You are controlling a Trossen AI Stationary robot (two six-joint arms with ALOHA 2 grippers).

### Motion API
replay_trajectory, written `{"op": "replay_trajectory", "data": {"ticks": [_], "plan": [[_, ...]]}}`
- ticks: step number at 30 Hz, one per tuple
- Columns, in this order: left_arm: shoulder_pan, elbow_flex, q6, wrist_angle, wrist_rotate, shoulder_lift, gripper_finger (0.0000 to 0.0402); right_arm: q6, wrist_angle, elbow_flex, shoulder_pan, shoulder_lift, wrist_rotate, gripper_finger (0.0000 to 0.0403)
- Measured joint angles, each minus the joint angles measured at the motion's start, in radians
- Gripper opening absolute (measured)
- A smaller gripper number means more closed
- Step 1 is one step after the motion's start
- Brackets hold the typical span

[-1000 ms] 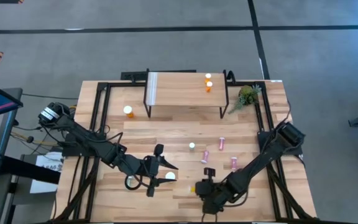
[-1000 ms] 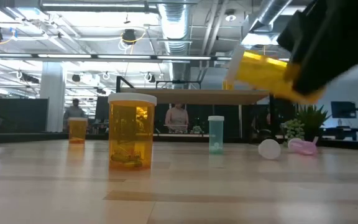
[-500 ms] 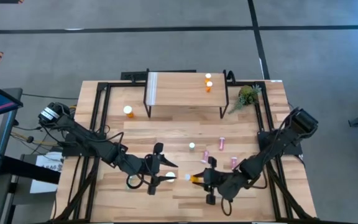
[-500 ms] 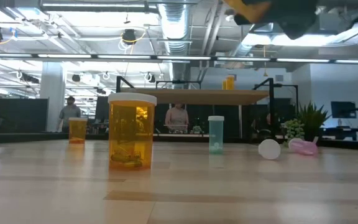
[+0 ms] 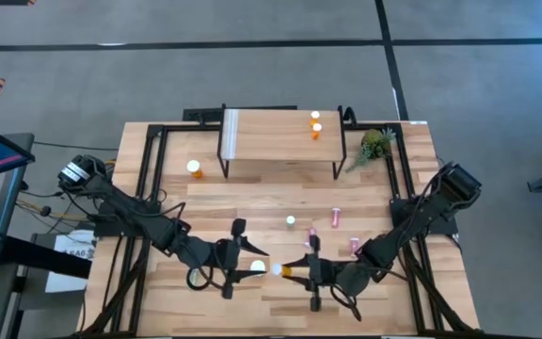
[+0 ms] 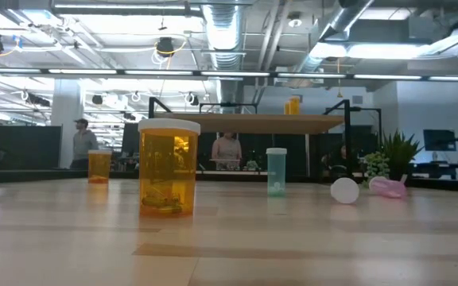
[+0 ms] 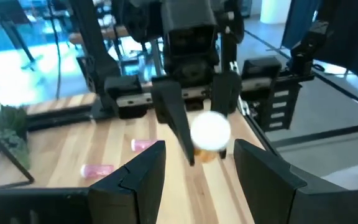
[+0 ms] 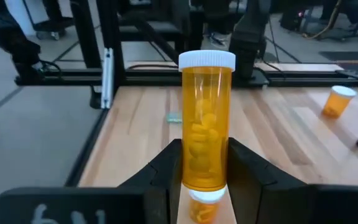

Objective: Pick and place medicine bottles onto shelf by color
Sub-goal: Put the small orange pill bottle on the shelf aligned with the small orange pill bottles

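Right gripper (image 5: 293,268) shifted leftward, clamping orange bottle (image 5: 278,269); left gripper (image 5: 244,266) apparently open, facing it.

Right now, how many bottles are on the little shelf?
2. Both stand near the shelf's right end, close together: the back bottle by the far edge, the front bottle just before it. Nothing looks hidden there.

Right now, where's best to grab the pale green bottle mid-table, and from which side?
Take the pale green bottle by its body just under the white cap, probably coming straight down from above. It stands upright with bare wood around it. The nearest pink bottle lies apart on its right, so the left side is freer.
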Motion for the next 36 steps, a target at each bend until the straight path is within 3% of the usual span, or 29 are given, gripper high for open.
{"op": "replay_trajectory", "data": {"ticks": [5, 13, 21, 36], "plan": [[0.009, -0.111, 0.075, 0.197, 0.034, -0.014, 0.018, -0.059, 0.042, -0.001, 0.019, -0.023, 0.034, 0.0118], [0.082, -0.315, 0.022, 0.651, 0.189, -0.034, 0.018, -0.183, 0.174, -0.024, 0.027, -0.065, 0.061, 0.0118], [0.094, -0.333, 0.016, 0.659, 0.182, -0.034, 0.018, -0.264, 0.493, -0.137, -0.024, -0.065, 0.052, 0.0118], [0.12, -0.333, -0.027, 0.668, 0.079, -0.034, 0.0195, -0.263, 0.546, -0.146, -0.08, -0.049, 0.006, 0.0118]]}}
